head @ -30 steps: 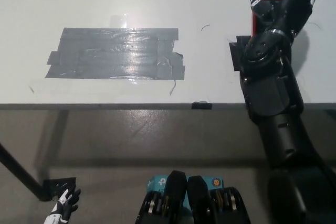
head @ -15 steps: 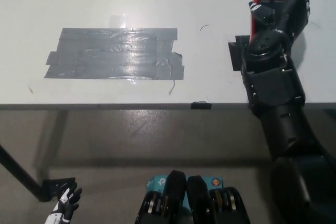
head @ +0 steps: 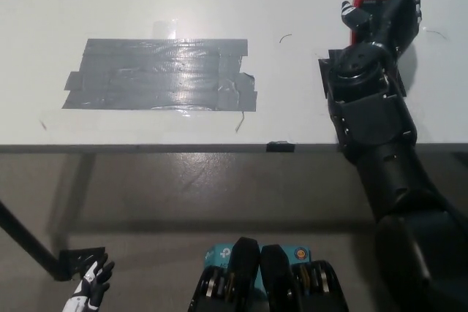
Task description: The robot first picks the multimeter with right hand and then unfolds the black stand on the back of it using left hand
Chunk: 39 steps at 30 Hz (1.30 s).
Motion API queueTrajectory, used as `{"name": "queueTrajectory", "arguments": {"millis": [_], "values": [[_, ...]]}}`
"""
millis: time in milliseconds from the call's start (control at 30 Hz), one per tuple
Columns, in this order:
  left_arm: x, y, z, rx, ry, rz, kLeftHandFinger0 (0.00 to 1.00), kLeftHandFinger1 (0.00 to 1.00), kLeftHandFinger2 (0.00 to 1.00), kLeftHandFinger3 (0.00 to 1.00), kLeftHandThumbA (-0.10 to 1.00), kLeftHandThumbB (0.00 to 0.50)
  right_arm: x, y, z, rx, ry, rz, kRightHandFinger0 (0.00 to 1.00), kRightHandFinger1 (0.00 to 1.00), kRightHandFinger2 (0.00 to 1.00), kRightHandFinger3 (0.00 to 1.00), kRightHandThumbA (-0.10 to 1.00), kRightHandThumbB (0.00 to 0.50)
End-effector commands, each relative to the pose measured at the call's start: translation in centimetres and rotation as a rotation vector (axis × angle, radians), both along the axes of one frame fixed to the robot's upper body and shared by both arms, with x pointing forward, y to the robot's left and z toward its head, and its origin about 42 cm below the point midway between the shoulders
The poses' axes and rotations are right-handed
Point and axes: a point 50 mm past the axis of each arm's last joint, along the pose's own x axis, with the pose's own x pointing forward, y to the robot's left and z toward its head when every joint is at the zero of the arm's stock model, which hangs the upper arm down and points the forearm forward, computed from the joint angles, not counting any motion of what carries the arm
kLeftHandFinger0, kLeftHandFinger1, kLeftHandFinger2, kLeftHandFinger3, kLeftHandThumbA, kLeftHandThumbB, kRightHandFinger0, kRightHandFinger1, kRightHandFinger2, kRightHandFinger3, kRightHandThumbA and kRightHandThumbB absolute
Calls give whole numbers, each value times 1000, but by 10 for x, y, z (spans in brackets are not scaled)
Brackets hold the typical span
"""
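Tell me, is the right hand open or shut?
Open: the right hand has its fingers spread over the multimeter.

The black right hand (head: 384, 16) now sits slightly lower in the upper right of the frame than a second ago, its fingers still spread over the red-edged multimeter (head: 365, 1). The multimeter's red edge shows at about the same place in the frame as before, with less of it visible. The forearm behind it leans slightly more to the left in the picture.
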Motion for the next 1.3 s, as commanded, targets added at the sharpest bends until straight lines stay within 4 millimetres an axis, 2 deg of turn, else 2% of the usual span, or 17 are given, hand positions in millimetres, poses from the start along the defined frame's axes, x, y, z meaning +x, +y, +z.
{"name": "queueTrajectory", "arguments": {"millis": [0,233,433,733,1000,1033,1067,1100,1267], "values": [[-1,2,13,18,-67,-13,1000,1000,1000,1000,997,87,7,12,51,-14,-134,13,1000,1000,1000,1000,761,484],[1,1,13,27,-76,-9,1000,1000,1000,1000,985,82,11,6,46,14,-113,26,1000,1000,1000,1000,659,494],[1,2,13,18,-73,-6,1000,1000,1000,1000,983,86,16,-4,41,3,-87,19,1000,1000,1000,1000,613,500],[3,2,13,30,-81,-7,1000,1000,1000,1000,981,89,21,-17,43,-5,-94,16,1000,1000,1000,1000,553,500],[8,2,15,26,-87,-13,1000,1000,1000,1000,974,90,24,-22,48,22,-78,71,1000,1000,1000,1000,642,500],[8,2,16,22,-89,-16,1000,1000,1000,1000,970,83,23,-21,49,26,-73,85,1000,1000,1000,1000,712,500],[9,2,17,23,-87,-16,1000,1000,1000,1000,969,83,23,-22,50,23,-65,88,1000,1000,1000,1000,722,500],[9,2,17,23,-87,-12,1000,1000,1000,1000,968,91,24,-22,49,16,-41,102,1000,1000,1000,1000,798,500],[9,1,19,17,-82,-12,1000,1000,1000,1000,956,87,24,-23,46,58,-36,173,1000,1000,1000,1000,959,500]]}}
